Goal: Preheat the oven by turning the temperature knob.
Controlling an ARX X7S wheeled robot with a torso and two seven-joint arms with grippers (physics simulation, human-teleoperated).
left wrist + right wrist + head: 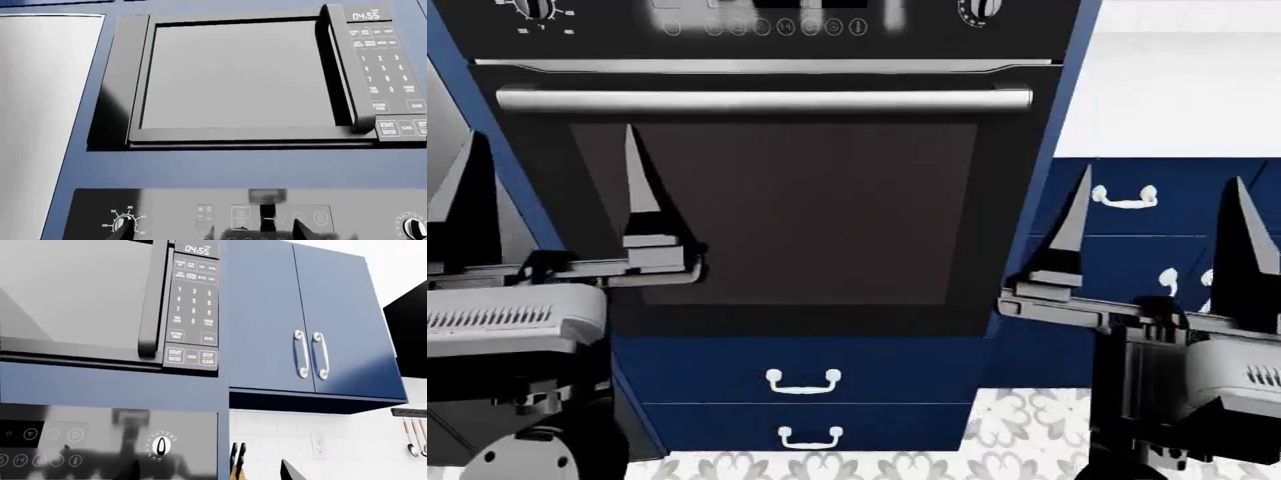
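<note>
The black oven (pixel 774 210) with its dark glass door and silver bar handle (pixel 761 100) fills the middle of the head view. Its button panel runs along the top edge. The temperature knob (pixel 534 8), ringed by white numerals, sits at the panel's left end; it also shows in the left wrist view (pixel 122 222). The tick-ringed knob (pixel 981 8) is at the right end and shows in the right wrist view (pixel 160 445). My left gripper (pixel 554 135) is open and empty before the door's left side, well below the knob. My right gripper (pixel 1161 178) is open and empty, right of the oven.
A microwave (pixel 233 80) is built in above the oven, its keypad (pixel 193 305) at its right. Blue drawers (pixel 801 385) lie below the oven and more (pixel 1128 200) to its right. Blue wall cabinets (pixel 307 320), a white tiled wall and hanging utensils (pixel 413 435) are to the right.
</note>
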